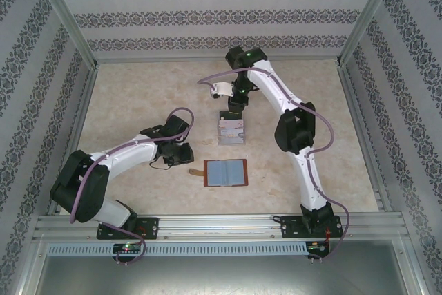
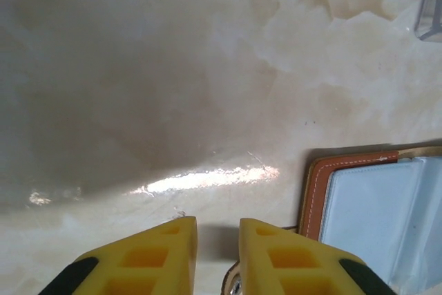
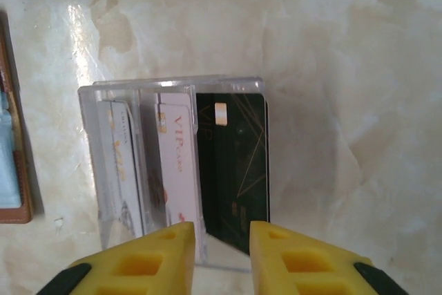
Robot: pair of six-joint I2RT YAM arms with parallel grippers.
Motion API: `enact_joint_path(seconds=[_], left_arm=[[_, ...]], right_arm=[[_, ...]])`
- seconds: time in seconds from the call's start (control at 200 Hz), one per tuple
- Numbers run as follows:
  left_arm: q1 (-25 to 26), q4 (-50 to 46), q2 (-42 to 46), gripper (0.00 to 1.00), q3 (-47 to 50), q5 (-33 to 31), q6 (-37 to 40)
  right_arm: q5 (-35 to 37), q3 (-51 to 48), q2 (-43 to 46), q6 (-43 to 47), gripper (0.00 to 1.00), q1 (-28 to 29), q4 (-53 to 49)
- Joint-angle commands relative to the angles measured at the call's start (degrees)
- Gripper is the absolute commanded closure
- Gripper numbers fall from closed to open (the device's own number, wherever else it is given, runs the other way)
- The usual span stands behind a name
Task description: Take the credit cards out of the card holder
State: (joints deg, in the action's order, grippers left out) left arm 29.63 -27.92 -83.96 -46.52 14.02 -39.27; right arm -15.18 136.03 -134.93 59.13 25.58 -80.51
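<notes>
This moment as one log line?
credit cards in clear stand | card holder open on table | right gripper open above stand

Top camera looks down from behind, whole counter (image 1: 138, 101) in frame. Left wrist, low beside the card holder (image 2: 373, 212); right wrist, close over the clear stand (image 3: 173, 170), sharing the holder's edge.

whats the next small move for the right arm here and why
Probably draw the right claw back from the clear acrylic tiered stand: its jaws stand apart, and the dark rectangular plastic card already stands in the end slot beside the pale whitish-pink plastic cards, so it seems let go.
</notes>
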Motion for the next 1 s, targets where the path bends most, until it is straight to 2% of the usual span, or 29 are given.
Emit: enact_joint_path(seconds=[0.0, 0.08, 0.15, 0.22, 0.25, 0.32, 0.39, 0.61, 0.864, 0.994], left_arm=[[-1.3, -2.3, 1.4, 0.70, -1.6, -2.8, 3.1], [-1.9, -2.4, 2.2, 0.52, -1.4, -4.2, 4.3], [-2.4, -2.8, 2.6, 0.40, -1.4, -5.8, 5.4], [-2.8, -3.1, 3.0, 0.31, -1.6, -7.1, 6.5], [-2.9, -3.0, 3.1, 0.23, -1.6, -7.5, 6.9], [-3.4, -2.7, 3.1, 0.11, -1.6, -7.8, 7.8], [-3.9, -2.3, 3.3, 0.01, -1.6, -8.2, 8.3], [-6.6, -1.8, 3.7, 0.00, -1.6, -11.2, 12.0], [-11.3, -3.1, 6.1, 0.00, -0.9, -22.8, 18.3], [-15.6, 0.7, 8.8, 0.00, 1.8, -26.5, 22.0]], right_arm=[[0.4, -6.5, 7.1, -4.3, 0.64, -1.0, 5.4], [0.2, -14.6, 12.3, -7.2, 0.56, -1.5, 12.3], [0.1, -22.8, 17.2, -10.0, 0.48, -1.9, 19.1], [-0.1, -30.4, 21.8, -12.2, 0.28, -2.4, 24.4], [-0.3, -32.9, 23.6, -13.1, 0.18, -2.6, 25.9], [-0.4, -38.8, 27.4, -15.4, 0.03, -3.0, 29.1], [-0.1, -44.1, 31.3, -18.0, 0.02, -3.3, 32.2], [5.1, -64.9, 44.5, -28.4, 0.02, -4.2, 46.8], [17.2, -84.6, 55.5, -40.8, 0.02, -7.4, 62.7], [18.2, -93.8, 59.2, -48.2, 0.02, -11.4, 74.5]])
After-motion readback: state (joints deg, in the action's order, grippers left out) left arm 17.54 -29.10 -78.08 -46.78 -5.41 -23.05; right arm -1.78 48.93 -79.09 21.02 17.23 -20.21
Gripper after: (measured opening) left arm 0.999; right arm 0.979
